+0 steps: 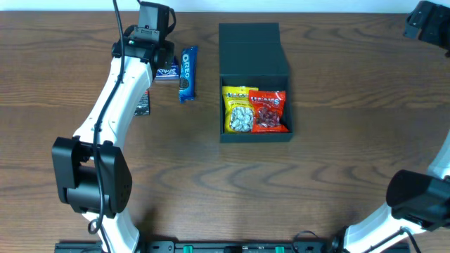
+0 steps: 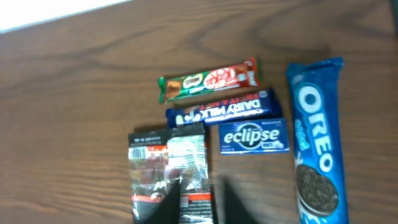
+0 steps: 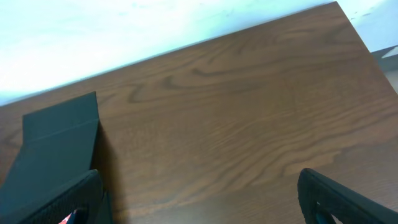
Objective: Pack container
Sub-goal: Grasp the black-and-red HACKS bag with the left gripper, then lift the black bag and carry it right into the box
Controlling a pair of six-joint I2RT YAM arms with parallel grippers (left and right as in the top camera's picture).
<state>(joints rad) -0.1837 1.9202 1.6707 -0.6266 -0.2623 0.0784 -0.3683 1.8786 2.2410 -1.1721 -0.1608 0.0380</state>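
I am seeing the container (image 1: 254, 49) sitting open mid-bench toward the far edge, already holding a yellow packet (image 1: 238, 109) and a red packet (image 1: 268, 110), while my left gripper (image 2: 198, 205), slightly parted and empty, is hovering over five snacks waiting near the far-left corner, starting with the dark foil packet (image 2: 166, 168), and my right gripper (image 3: 199, 205) is idling wide open.

My left white-and-black arm (image 1: 116, 91) reaches from its dark base joint near the front edge up toward the far side of the tabletop, its black left gripper (image 2: 198, 202) pointing down with the fingers parted a little. My right arm's black gripper (image 3: 199, 196) hangs at the far right corner, fingers spread wide and holding nothing, with its base (image 1: 415, 197) at the lower right.
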